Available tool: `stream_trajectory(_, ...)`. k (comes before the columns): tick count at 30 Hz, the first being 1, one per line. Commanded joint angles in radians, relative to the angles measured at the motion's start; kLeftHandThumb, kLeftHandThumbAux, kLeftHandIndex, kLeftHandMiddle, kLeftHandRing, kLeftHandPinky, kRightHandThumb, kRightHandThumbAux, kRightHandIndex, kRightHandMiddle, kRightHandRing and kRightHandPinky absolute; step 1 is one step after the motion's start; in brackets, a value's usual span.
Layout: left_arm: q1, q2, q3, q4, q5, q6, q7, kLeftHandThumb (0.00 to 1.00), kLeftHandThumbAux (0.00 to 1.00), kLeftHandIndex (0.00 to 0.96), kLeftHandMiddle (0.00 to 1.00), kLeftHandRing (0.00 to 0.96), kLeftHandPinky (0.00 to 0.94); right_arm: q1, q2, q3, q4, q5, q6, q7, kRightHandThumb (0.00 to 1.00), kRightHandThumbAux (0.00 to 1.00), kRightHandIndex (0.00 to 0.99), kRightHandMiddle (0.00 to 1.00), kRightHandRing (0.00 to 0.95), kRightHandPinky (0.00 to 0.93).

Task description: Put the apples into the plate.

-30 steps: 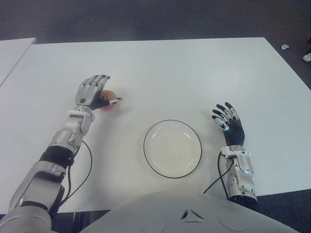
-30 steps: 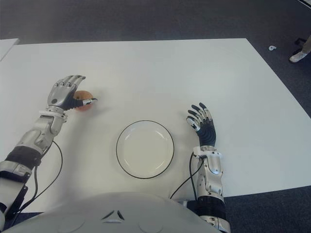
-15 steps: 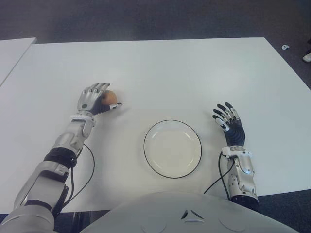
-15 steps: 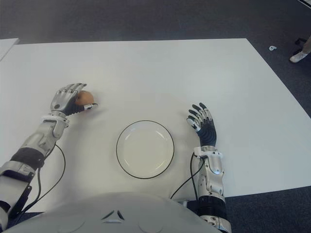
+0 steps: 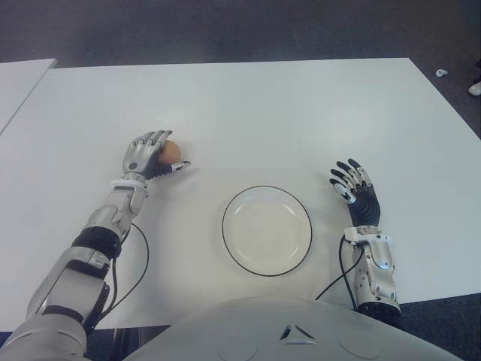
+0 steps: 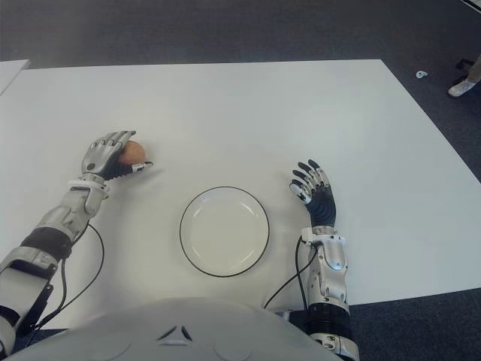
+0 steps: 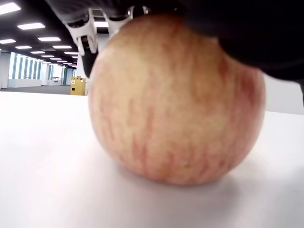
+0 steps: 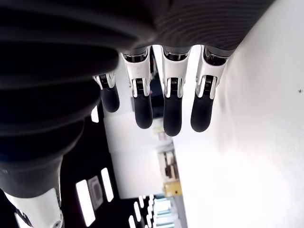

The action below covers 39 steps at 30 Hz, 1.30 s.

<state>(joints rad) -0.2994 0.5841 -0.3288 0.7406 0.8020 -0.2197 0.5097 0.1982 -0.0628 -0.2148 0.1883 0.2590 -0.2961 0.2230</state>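
A reddish-yellow apple [image 5: 173, 150] sits on the white table [image 5: 285, 113], left of the plate. My left hand [image 5: 154, 155] is curled around it from the left side, fingers across its top and thumb along its near side. In the left wrist view the apple [image 7: 175, 99] fills the picture and touches the table. The white plate with a dark rim [image 5: 224, 226] lies at the near middle with nothing on it. My right hand [image 5: 352, 183] shows to the right of the plate, its fingers [image 8: 172, 114] spread and holding nothing.
A second white table [image 5: 19, 83] stands at the far left. Black cables [image 5: 140, 256] run along both forearms near the front edge. A small white object [image 5: 441, 72] lies on the dark floor past the table's far right corner.
My left hand has come down around the apple, its wrist drawing slightly nearer. The right hand and the plate have not moved.
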Motion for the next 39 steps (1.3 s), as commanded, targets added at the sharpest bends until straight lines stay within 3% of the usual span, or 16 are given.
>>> stream_trajectory(1, -0.009, -0.02, -0.021, 0.065, -0.006, -0.008, 0.01, 0.317, 0.248, 0.119, 0.158, 0.16, 0.194, 0.036, 0.002, 0.006, 0.015, -0.009, 0.045, -0.009, 0.467, 0.732, 0.133, 0.224, 0.237, 0.272)
stream_trajectory(26, -0.09, -0.065, -0.077, 0.294, -0.029, -0.078, 0.086, 0.32, 0.258, 0.139, 0.177, 0.175, 0.214, 0.049, 0.012, -0.013, -0.013, 0.014, 0.044, -0.022, 0.519, 0.716, 0.12, 0.228, 0.247, 0.283)
stream_trajectory(28, -0.094, -0.067, -0.079, 0.305, -0.03, -0.083, 0.094, 0.345, 0.273, 0.193, 0.22, 0.214, 0.257, 0.05, 0.012, -0.013, -0.016, 0.016, 0.046, -0.021, 0.52, 0.716, 0.119, 0.228, 0.246, 0.277)
stream_trajectory(31, -0.102, -0.067, -0.087, 0.322, -0.027, -0.09, 0.106, 0.431, 0.331, 0.359, 0.447, 0.434, 0.448, 0.053, 0.011, -0.011, -0.022, 0.018, 0.048, -0.021, 0.513, 0.717, 0.116, 0.226, 0.243, 0.269)
stream_trajectory(34, -0.11, -0.064, -0.103, 0.334, -0.014, -0.08, 0.126, 0.523, 0.421, 0.487, 0.568, 0.546, 0.565, 0.055, 0.011, -0.01, -0.026, 0.018, 0.048, -0.021, 0.502, 0.714, 0.114, 0.223, 0.239, 0.263)
stream_trajectory(35, -0.113, -0.063, -0.109, 0.337, -0.011, -0.076, 0.132, 0.594, 0.516, 0.47, 0.597, 0.572, 0.595, 0.055, 0.011, -0.01, -0.027, 0.018, 0.048, -0.021, 0.497, 0.711, 0.113, 0.221, 0.237, 0.262)
stream_trajectory(39, -0.122, -0.062, -0.135, 0.35, 0.006, -0.052, 0.171, 0.691, 0.643, 0.449, 0.662, 0.641, 0.67, 0.06, 0.012, -0.011, -0.031, 0.019, 0.047, -0.02, 0.486, 0.707, 0.111, 0.218, 0.233, 0.258)
